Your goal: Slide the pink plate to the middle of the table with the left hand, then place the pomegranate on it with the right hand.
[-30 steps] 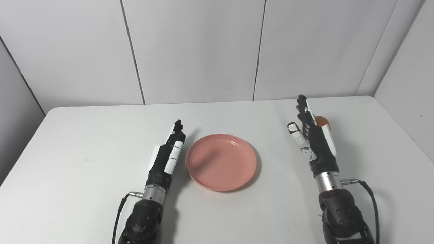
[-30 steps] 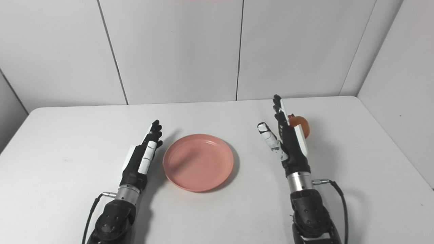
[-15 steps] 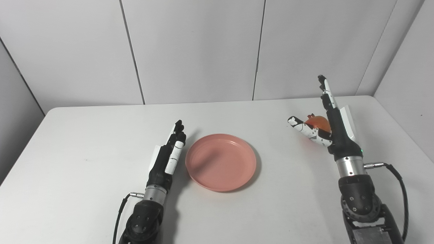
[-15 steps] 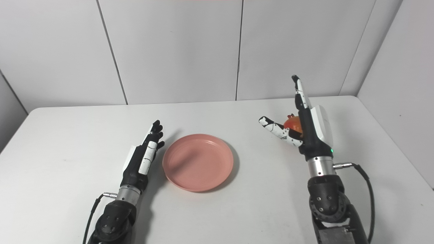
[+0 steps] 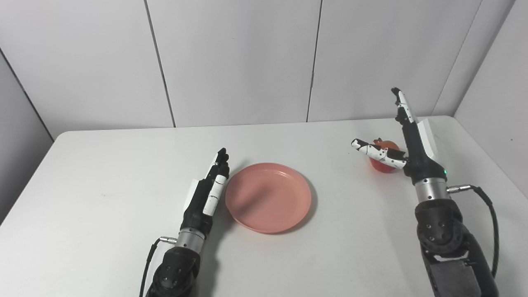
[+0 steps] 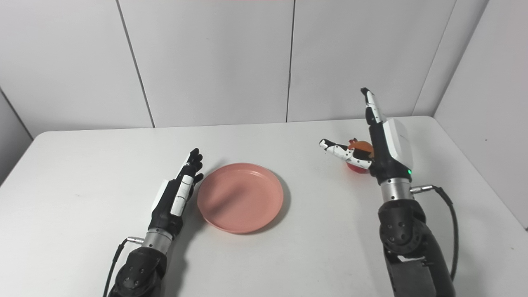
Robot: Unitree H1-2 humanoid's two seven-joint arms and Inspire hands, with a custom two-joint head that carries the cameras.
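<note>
- Now pomegranate [image 5: 383,161] sits on table [image 5: 103,185] just below my R hand's [image 5: 406,142] spread fingers: thumb reaches out over its top, long fingers [image 5: 402,109] stand up just behind and to its right. Can't tell if thumb touches fruit.
- Change vs 1 s ago: R hand was low on the table w/ fingers straight, on the plate side of the fruit and hiding most of it. It has since lifted, swung over and opened wide, so fruit now lies between thumb and fingers. Not gripped yet; fingers apart, holding nothing.
- My read: that's the pre-grasp for step 2. Next I'd lower and curl fingers round the fruit; it's round and smooth-looking, could roll off if thumb nudges it first.
- Pink plate [image 5: 268,197] sits near mid-table, same spot as before. Empty, nothing in it. Slide looks done to me.
- L hand [image 5: 208,189] lies flat on its edge, fingers straight and together, holding nothing; fingertips [image 5: 223,156] just beside plate's left rim. Contact w/ the rim unclear. It has crept back a bit and right, toward the plate, since 1 s ago; otherwise waiting.
- Plate and fruit well apart, so R hand needs a carry leftward across bare tabletop.
</note>
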